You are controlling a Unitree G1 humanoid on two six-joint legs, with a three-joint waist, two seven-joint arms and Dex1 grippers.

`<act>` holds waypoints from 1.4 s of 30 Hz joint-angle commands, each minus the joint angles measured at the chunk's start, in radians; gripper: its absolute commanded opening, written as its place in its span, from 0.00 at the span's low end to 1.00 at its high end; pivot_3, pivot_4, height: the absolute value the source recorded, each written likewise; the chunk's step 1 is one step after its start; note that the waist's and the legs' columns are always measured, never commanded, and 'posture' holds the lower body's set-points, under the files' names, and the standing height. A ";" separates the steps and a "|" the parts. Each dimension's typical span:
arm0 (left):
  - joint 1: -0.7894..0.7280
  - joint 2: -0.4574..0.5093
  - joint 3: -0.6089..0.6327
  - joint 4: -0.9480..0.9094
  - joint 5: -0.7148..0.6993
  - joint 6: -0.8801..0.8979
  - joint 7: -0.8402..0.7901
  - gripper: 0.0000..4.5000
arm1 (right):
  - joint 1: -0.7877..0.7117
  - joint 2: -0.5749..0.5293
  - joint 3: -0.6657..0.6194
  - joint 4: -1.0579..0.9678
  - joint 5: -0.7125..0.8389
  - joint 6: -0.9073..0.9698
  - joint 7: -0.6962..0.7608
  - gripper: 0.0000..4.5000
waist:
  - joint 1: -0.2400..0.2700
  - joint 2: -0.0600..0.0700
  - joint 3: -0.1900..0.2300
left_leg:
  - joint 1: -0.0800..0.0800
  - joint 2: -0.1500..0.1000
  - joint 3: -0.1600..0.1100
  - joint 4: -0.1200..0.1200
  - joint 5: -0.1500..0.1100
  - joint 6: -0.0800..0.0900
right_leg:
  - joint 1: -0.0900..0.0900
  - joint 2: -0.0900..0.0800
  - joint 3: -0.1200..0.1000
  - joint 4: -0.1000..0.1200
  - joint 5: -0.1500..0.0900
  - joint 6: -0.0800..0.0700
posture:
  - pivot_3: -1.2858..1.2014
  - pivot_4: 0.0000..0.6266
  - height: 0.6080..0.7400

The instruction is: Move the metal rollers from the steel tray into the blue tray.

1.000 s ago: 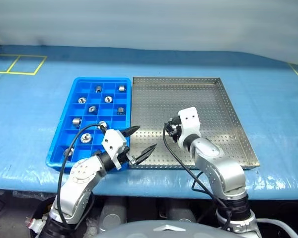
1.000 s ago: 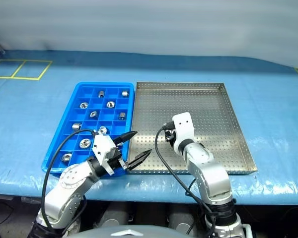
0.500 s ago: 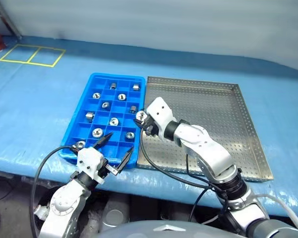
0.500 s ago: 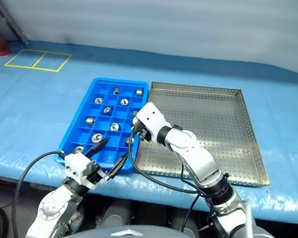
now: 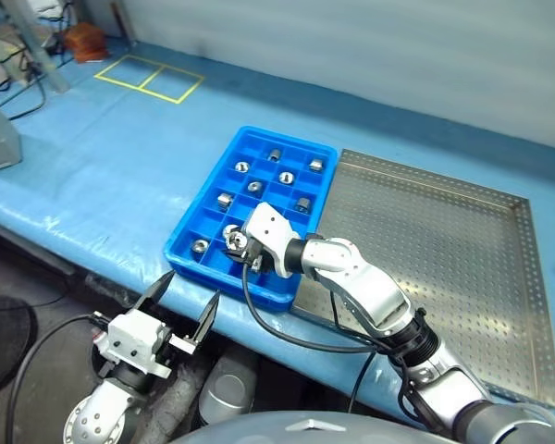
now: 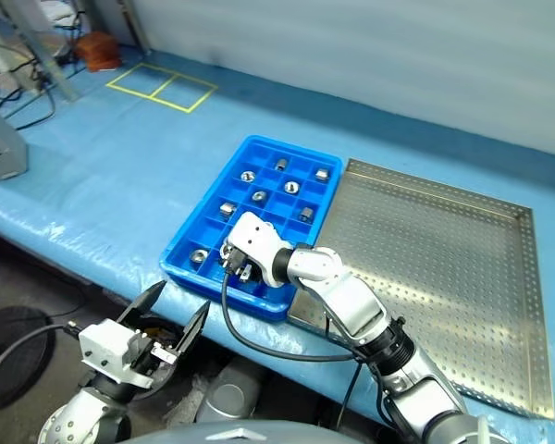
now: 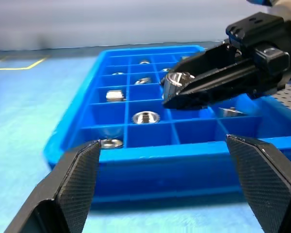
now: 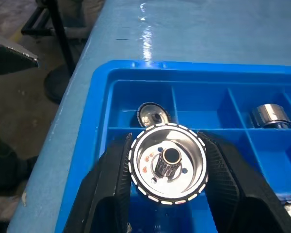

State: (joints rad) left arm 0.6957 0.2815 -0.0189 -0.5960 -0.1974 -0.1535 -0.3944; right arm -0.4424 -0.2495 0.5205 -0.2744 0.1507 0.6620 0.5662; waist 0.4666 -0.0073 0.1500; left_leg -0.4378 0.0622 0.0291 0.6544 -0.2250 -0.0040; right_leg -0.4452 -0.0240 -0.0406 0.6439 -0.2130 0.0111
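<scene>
Blue-covered bench | your right claw [image 8: 167,167] pinches one roller [image 8: 168,162] above the blue tray [image 5: 187,230], a filled cell just beyond | left claw [image 5: 187,303] wide open, empty, off the bench edge | steel tray [image 5: 499,277] bare | risk: release early and you double up.

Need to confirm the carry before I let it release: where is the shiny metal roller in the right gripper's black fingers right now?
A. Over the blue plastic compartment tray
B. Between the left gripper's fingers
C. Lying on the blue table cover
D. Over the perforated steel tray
A: the right gripper is shut on the metal roller, hanging above the near compartments of the blue tray.
</scene>
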 commanded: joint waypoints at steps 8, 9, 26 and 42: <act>-0.035 0.015 -0.013 0.037 -0.028 -0.046 -0.065 1.00 | 0.082 -0.074 -0.058 -0.134 0.009 0.044 0.015 0.38 | 0.131 -0.002 -0.002 | -0.001 0.000 0.000 0.001 -0.004 -0.006 | -0.001 0.000 -0.001 0.000 0.000 0.000 | 0.76 0.24 1.00; -0.040 0.015 -0.012 0.043 -0.030 -0.047 -0.071 1.00 | 0.087 -0.078 -0.062 -0.143 0.010 0.050 0.014 0.38 | 0.133 -0.003 -0.002 | -0.001 0.000 0.000 0.001 -0.004 -0.006 | -0.001 0.000 -0.001 0.000 0.000 0.000 | 0.75 0.24 1.00; -0.138 0.039 -0.012 0.156 -0.067 -0.082 -0.165 1.00 | 0.156 -0.096 -0.129 -0.194 0.023 0.102 -0.029 0.38 | 0.108 -0.003 -0.002 | -0.002 0.001 -0.001 0.004 -0.004 -0.004 | 0.000 0.000 -0.004 0.001 0.000 0.000 | 0.73 0.24 1.00; -0.202 0.054 0.016 0.114 -0.069 -0.023 -0.140 1.00 | 0.196 -0.107 -0.159 -0.223 0.084 0.164 0.002 0.91 | 0.095 -0.004 -0.005 | -0.002 0.001 -0.001 0.006 -0.003 0.000 | 0.001 0.000 -0.004 0.001 0.000 0.000 | 0.72 0.24 1.00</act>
State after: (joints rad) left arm 0.4968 0.3253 -0.0162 -0.4349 -0.2547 -0.1773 -0.5390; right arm -0.2510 -0.3606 0.3543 -0.4467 0.2068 0.8196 0.5584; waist 0.5613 -0.0114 0.1449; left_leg -0.4396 0.0631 0.0284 0.6601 -0.2285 -0.0041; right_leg -0.4444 -0.0241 -0.0443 0.6449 -0.2132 0.0115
